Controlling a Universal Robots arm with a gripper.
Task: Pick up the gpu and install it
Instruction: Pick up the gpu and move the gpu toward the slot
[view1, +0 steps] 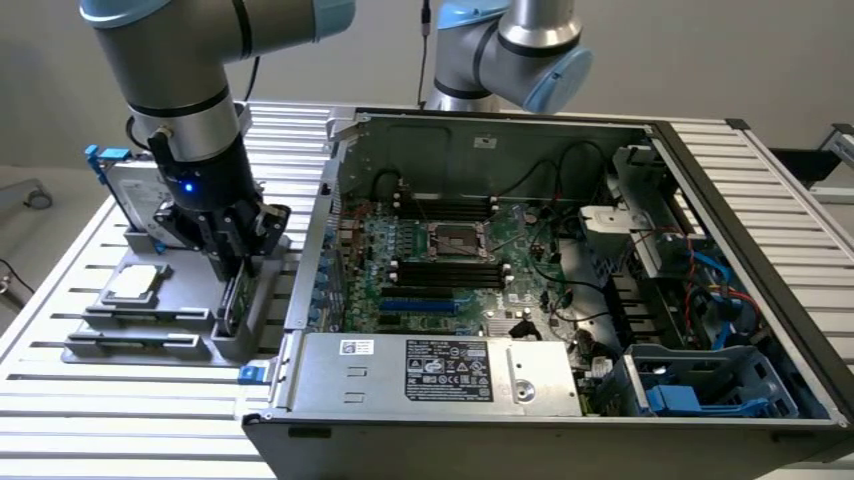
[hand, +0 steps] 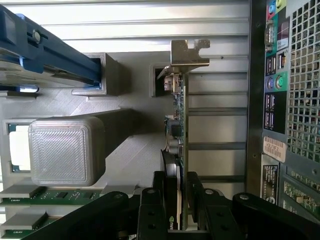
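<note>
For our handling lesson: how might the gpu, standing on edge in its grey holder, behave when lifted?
Likely stiff: the gpu is a thin board with a metal bracket. Probably fragile: bare components line it. Standing on edge, it may tip.

— Where was the gpu (hand: 181, 125)?
— Standing on edge between the fingers (hand: 150, 210), one finger at each face, with a sliver of gap on the board (hand: 183, 107) side.
— How did it look?
— Thin green board, black cover (hand: 170, 170) nearest the fingers, silver bracket (hand: 187, 55) at the end farthest from them.
</note>
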